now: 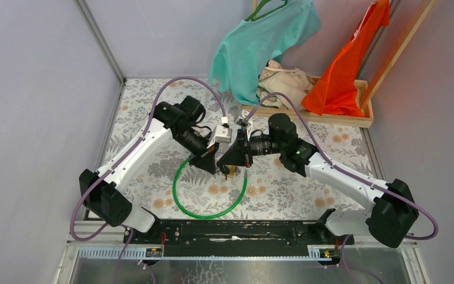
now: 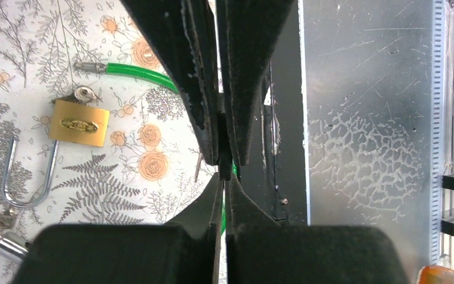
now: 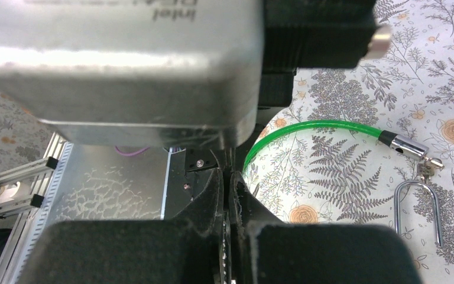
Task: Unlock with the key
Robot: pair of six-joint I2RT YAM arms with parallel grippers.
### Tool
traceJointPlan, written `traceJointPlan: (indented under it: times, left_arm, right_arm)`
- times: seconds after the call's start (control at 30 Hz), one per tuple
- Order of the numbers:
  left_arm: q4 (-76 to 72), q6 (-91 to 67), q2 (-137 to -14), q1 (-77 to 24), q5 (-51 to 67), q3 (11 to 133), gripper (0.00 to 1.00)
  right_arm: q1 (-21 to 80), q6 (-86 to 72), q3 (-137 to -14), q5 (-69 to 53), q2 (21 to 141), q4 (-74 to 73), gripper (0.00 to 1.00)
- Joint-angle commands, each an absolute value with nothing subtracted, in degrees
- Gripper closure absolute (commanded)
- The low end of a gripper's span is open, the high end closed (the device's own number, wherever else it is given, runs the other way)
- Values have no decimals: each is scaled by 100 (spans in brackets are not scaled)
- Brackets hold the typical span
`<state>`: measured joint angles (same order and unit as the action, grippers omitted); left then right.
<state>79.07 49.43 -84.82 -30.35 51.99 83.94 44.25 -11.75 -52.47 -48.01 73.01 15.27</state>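
Pinched narrow, tip to tip mid-frame: left gripper (image 2: pixel 224 180) and right gripper (image 3: pixel 229 177). At left of frame, brass padlock (image 2: pixel 78 123) with key (image 2: pixel 86 93) inserted, near green cable lock (image 2: pixel 142 74).

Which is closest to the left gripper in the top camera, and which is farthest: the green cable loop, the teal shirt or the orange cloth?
1. Green cable loop: on the table, right beside and below the left gripper.
2. Teal shirt: hanging at the back, near the middle.
3. Orange cloth: back right corner, farthest.
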Motion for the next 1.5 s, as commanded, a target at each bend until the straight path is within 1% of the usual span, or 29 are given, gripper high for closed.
traceJointPlan:
  times: [0.0, 0.03, 0.13, 0.17, 0.23, 0.27, 0.4, 0.57, 0.73, 0.87, 0.9, 0.93, 1.0, 1.03, 1.1, 1.2, 1.23, 1.27, 1.33, 1.4, 1.43, 1.47]
  left_arm:
    - [7793, 4730, -8369, -3032, 5223, 8687, 86]
    - [7766, 4686, -8342, -3033, 5223, 8680, 73]
    - [7753, 4658, -8230, -3033, 5259, 8639, 43]
    - [7752, 4664, -8189, -3036, 5267, 8621, 36]
    - [7739, 4670, -8102, -3037, 5308, 8601, 28]
    - [7730, 4667, -8051, -3033, 5333, 8577, 26]
    - [7696, 4656, -7943, -3033, 5601, 8512, 26]
    - [7405, 4344, -7868, -3041, 5830, 8357, 28]
    - [7130, 4107, -7848, -3081, 5915, 8249, 31]
    - [6969, 3987, -7855, -3120, 5873, 8217, 40]
    - [6909, 3934, -7857, -3120, 5836, 8194, 43]
    - [6874, 3895, -7857, -3118, 5803, 8193, 50]
    - [6845, 3871, -7849, -3120, 5726, 8201, 64]
    - [6832, 3868, -7842, -3121, 5682, 8203, 73]
    - [6800, 3872, -7820, -3120, 5549, 8194, 86]
    - [6768, 3868, -7806, -3125, 5342, 8175, 98]
    - [6776, 3867, -7797, -3123, 5294, 8174, 100]
    - [6777, 3868, -7800, -3120, 5257, 8173, 100]
    - [6813, 3899, -7804, -3133, 5188, 8167, 100]
    - [6909, 3996, -7800, -3154, 5133, 8175, 100]
    - [6942, 4045, -7803, -3176, 5091, 8178, 100]
    - [6970, 4072, -7804, -3199, 5032, 8166, 100]
  right_arm:
    - [4482, -1178, -4975, -4649, 6887, 1652, 100]
    - [4482, -1306, -4820, -4569, 6789, 1896, 100]
    - [4478, -1754, -4380, -4425, 6496, 2688, 100]
    - [4474, -1852, -4288, -4384, 6411, 2874, 100]
    - [4467, -2108, -4061, -4311, 6270, 3313, 100]
    - [4466, -2242, -3952, -4260, 6214, 3547, 100]
    - [4472, -2677, -3531, -3981, 6009, 4396, 100]
    - [4477, -3098, -3390, -3749, 6007, 5102, 100]
    - [4480, -3298, -3459, -3784, 6199, 5457, 100]
    - [4480, -3378, -3500, -3753, 6313, 5624, 100]
    - [4478, -3373, -3510, -3751, 6319, 5625, 100]
    - [4480, -3358, -3515, -3753, 6330, 5614, 100]
    - [4476, -3296, -3516, -3753, 6309, 5509, 100]
    - [4480, -3236, -3509, -3753, 6286, 5416, 100]
    - [4480, -3134, -3473, -3746, 6211, 5272, 100]
    - [4482, -2920, -3464, -3783, 6072, 4857, 100]
    - [4481, -2795, -3525, -3861, 6039, 4593, 100]
    - [4470, -2654, -3590, -3943, 6016, 4306, 96]
    - [4461, -2282, -3824, -4180, 5986, 3643, 73]
    - [4406, -1809, -4187, -4400, 6022, 2817, 54]
    - [4372, -1557, -4385, -4466, 6048, 2421, 45]
    - [4324, -1318, -4545, -4484, 6082, 2066, 41]
